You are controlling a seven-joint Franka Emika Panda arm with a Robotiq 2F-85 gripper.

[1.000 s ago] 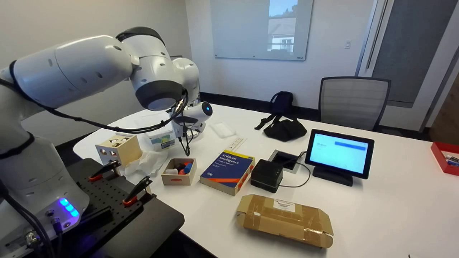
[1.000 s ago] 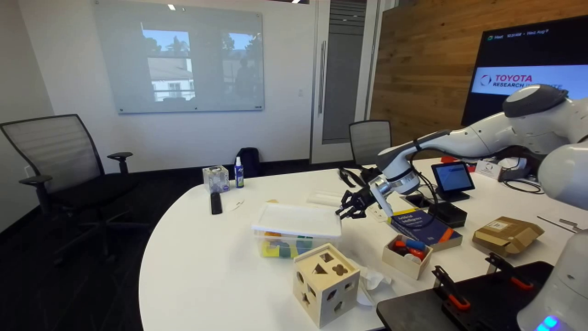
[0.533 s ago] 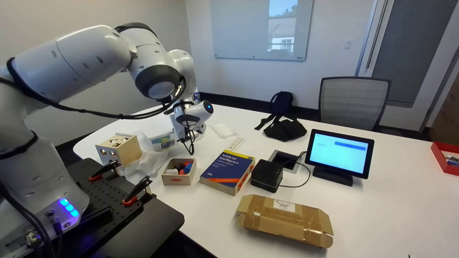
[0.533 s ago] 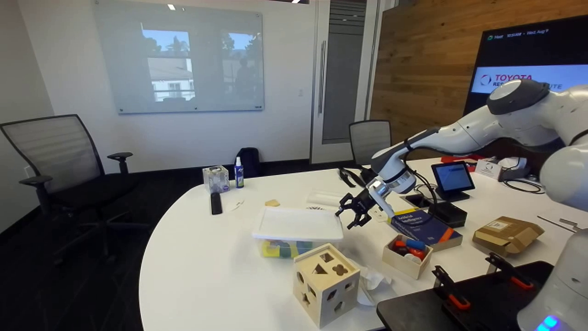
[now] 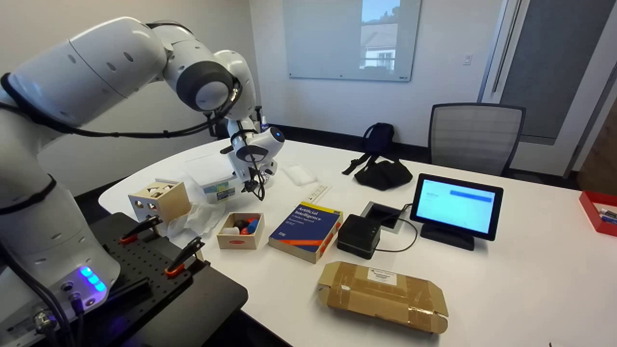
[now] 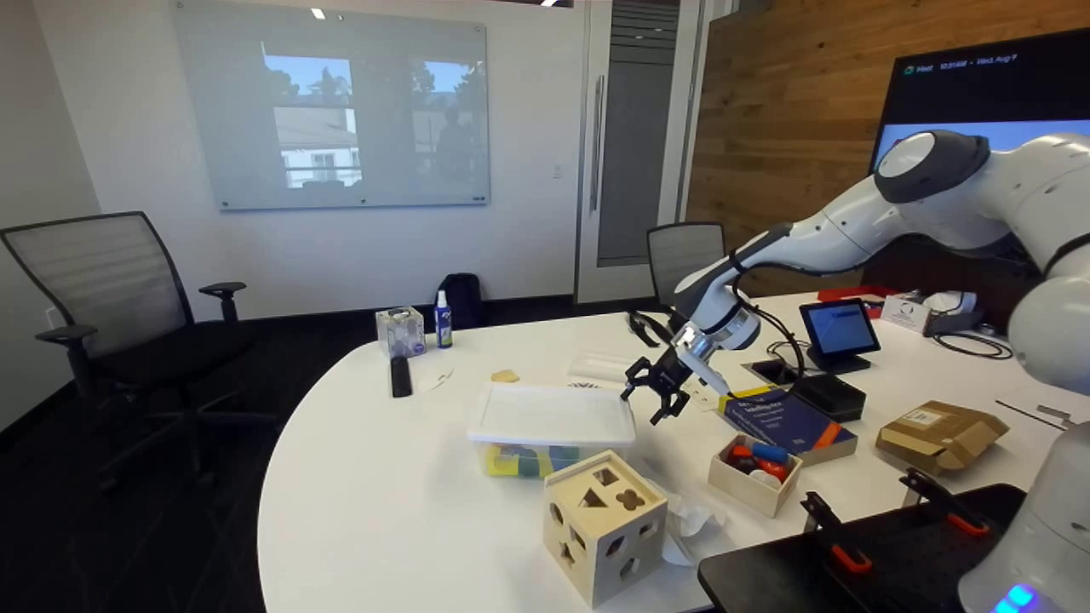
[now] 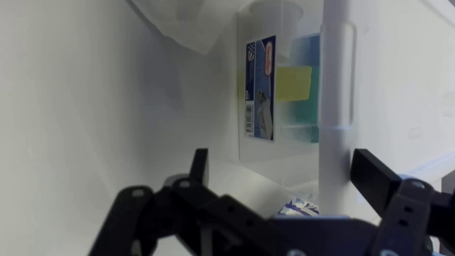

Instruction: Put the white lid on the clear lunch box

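Note:
The white lid [image 6: 553, 415] lies over the clear lunch box [image 6: 511, 461], which holds yellow and teal things. Both also show in an exterior view, with the lid [image 5: 209, 167] partly behind the arm. My gripper [image 6: 643, 406] stands open at the lid's edge. In the wrist view the lid's rim [image 7: 336, 89] runs along the top of the labelled box wall [image 7: 263, 153]. That rim lies between the spread fingers of the gripper [image 7: 279, 158], closer to the right finger [image 7: 373, 177]; whether they touch is unclear. How firmly the lid sits cannot be told.
A wooden shape-sorter cube [image 6: 605, 528] stands close in front of the box, beside crumpled white wrapping [image 6: 694, 519]. Around the arm are a small wooden box of coloured pieces [image 6: 754, 481], a thick book [image 6: 792, 421] and a cardboard box [image 6: 941, 438].
The jaws have opened from near shut and let go of the lid's edge. The lid has dropped lower onto the box. The gripper has tilted and its arm has drawn back slightly.

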